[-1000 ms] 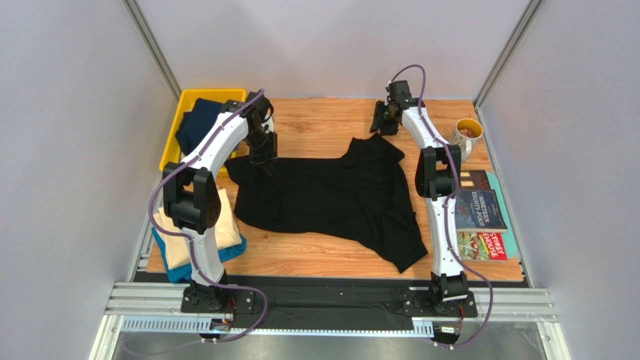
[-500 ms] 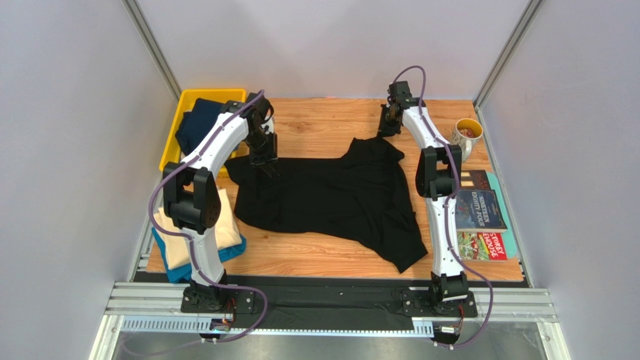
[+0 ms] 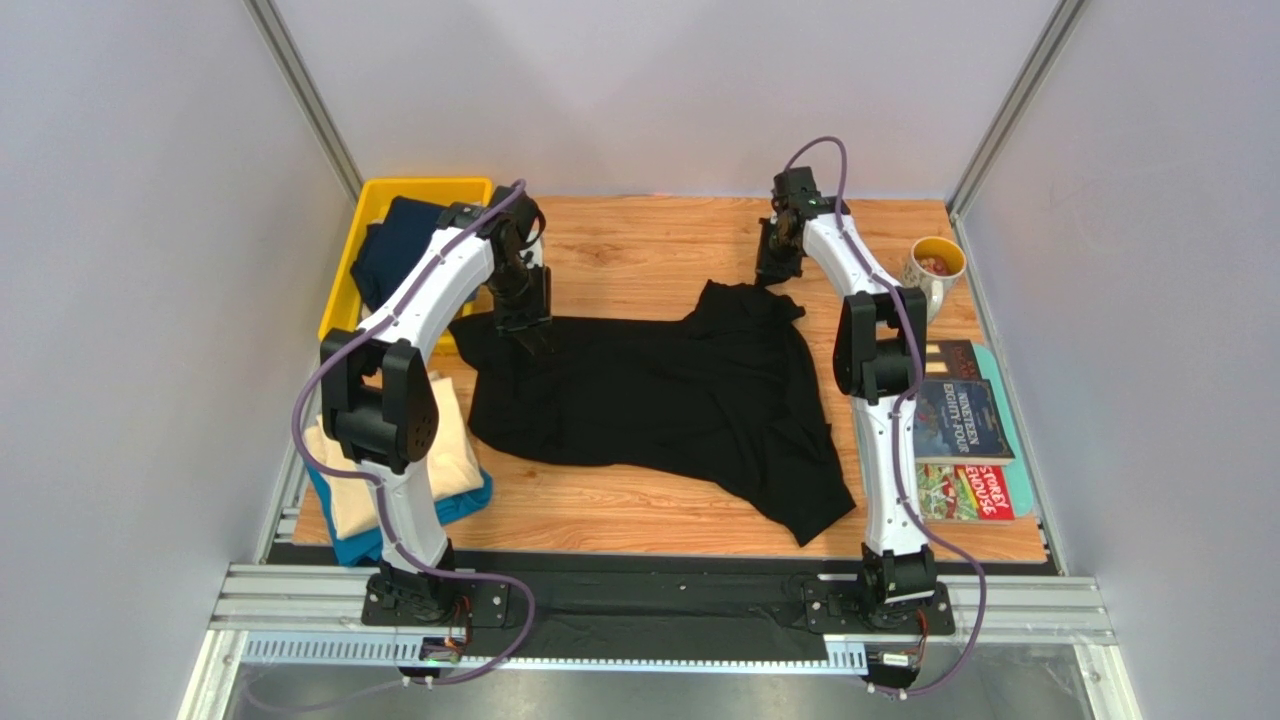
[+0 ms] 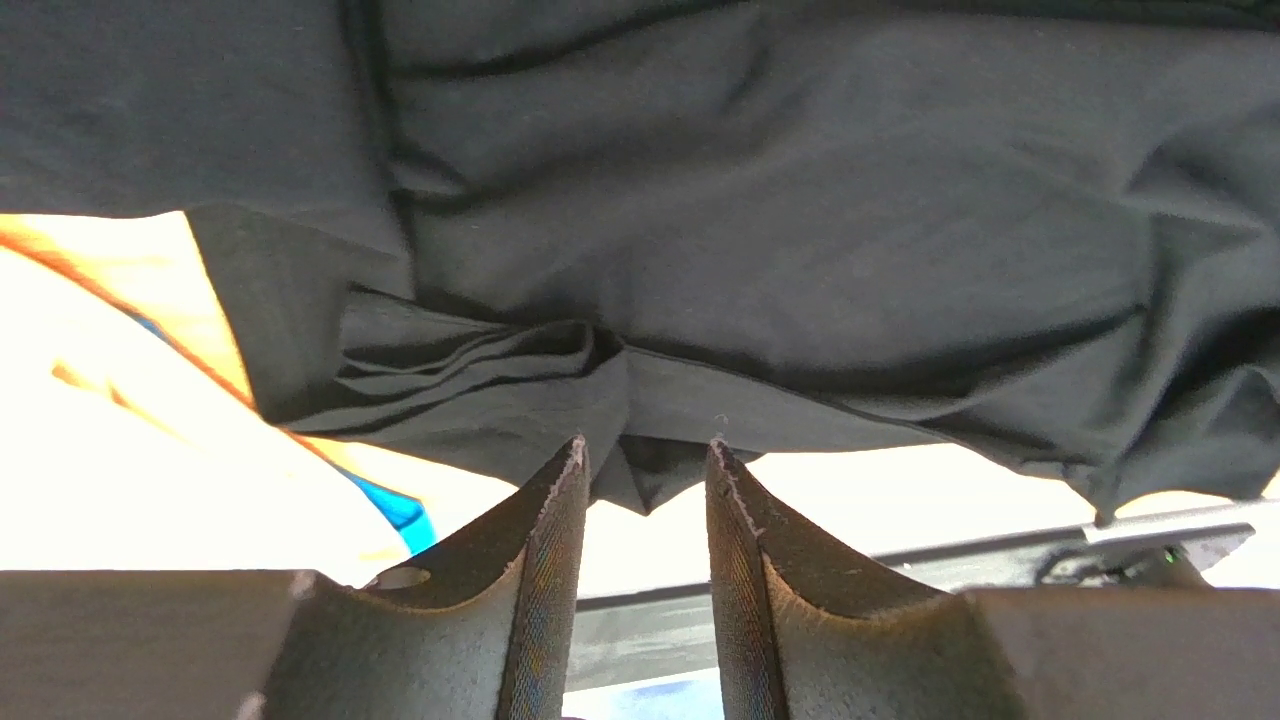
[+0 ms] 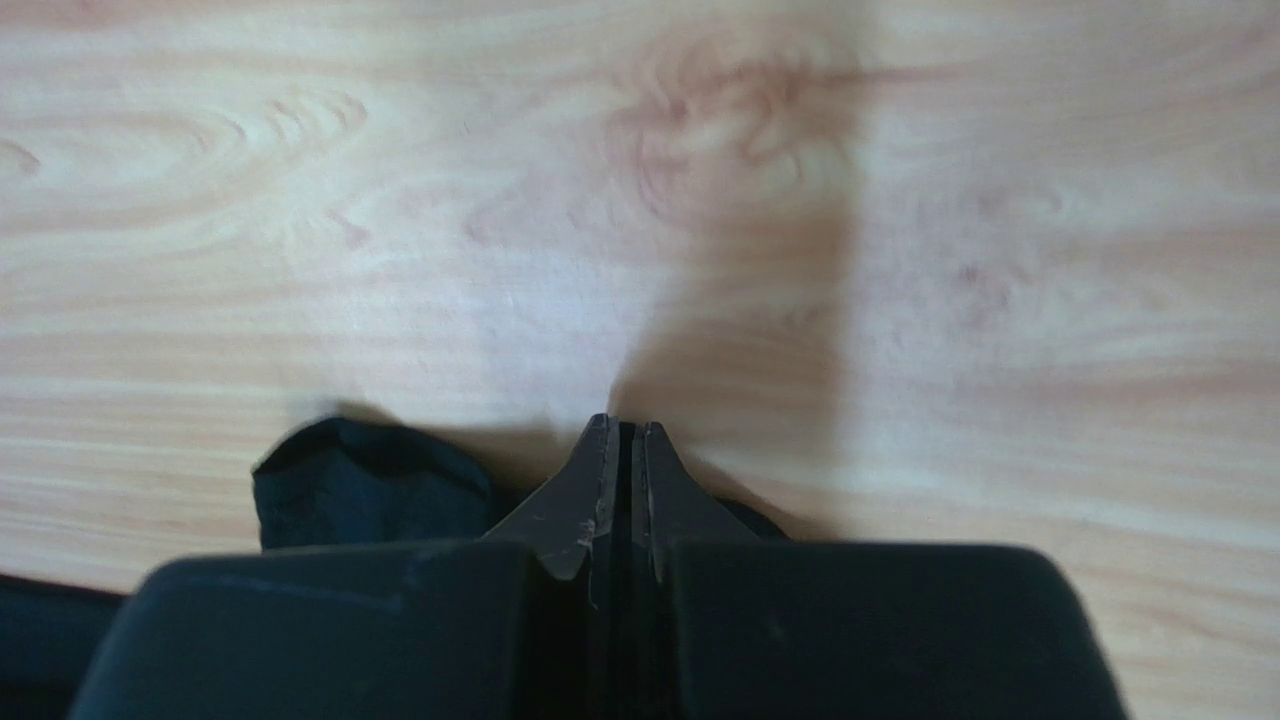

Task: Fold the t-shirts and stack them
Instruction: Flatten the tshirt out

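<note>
A large black t-shirt [image 3: 661,398] lies spread out, rumpled, across the middle of the wooden table. My left gripper [image 3: 526,333] is at its far left corner. In the left wrist view the left gripper [image 4: 646,450] is open, with a bunched fold of the black shirt [image 4: 827,195] at and between the tips. My right gripper [image 3: 774,275] is at the shirt's far right edge. In the right wrist view the right gripper [image 5: 624,428] is shut on the black shirt's edge, with a lump of black cloth [image 5: 368,480] beside it. A navy shirt [image 3: 394,248] lies in the bin. A cream shirt [image 3: 451,450] lies on a teal one [image 3: 349,540].
A yellow bin [image 3: 413,188] stands at the far left corner. A mug [image 3: 935,267] stands at the far right. Colourful books [image 3: 962,428] lie along the right edge. The cream and teal stack sits at the near left by the left arm.
My right gripper has come a little nearer, down to the black shirt's far edge, and that edge has shifted slightly. The left gripper has hardly moved.
</note>
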Controlling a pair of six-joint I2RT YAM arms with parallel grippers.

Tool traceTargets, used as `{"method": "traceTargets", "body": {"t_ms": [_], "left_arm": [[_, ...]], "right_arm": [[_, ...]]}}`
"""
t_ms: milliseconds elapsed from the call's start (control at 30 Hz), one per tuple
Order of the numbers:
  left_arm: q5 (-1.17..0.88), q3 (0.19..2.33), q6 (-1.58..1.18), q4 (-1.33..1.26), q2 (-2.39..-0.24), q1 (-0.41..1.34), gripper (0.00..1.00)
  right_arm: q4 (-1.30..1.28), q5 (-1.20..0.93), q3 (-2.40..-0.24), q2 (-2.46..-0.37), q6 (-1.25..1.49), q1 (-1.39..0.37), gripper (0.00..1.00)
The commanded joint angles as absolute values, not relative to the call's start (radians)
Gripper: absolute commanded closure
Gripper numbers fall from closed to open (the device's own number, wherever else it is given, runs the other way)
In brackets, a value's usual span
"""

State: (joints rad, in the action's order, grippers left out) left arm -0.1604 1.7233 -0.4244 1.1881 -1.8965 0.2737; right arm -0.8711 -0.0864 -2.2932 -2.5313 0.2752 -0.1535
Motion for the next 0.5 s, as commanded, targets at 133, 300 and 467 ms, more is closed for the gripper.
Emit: {"method": "traceTargets", "body": {"t_ms": [133, 300, 467], "left_arm": [[-0.022, 1.770, -0.430, 1.212, -1.875, 0.278, 0.58], [-0.021, 1.792, -0.436, 1.206, -1.864, 0.278, 0.57], [-0.003, 1.790, -0.471, 1.189, -1.865, 0.278, 0.56]], "right_arm": [[-0.904, -0.025, -2.249, -2.312, 0.247, -0.158, 1.00], [-0.899, -0.017, -2.269, -2.220, 0.255, -0.156, 1.00], [-0.900, -0.026, -2.253, -2.137, 0.252, -0.146, 1.00]]}}
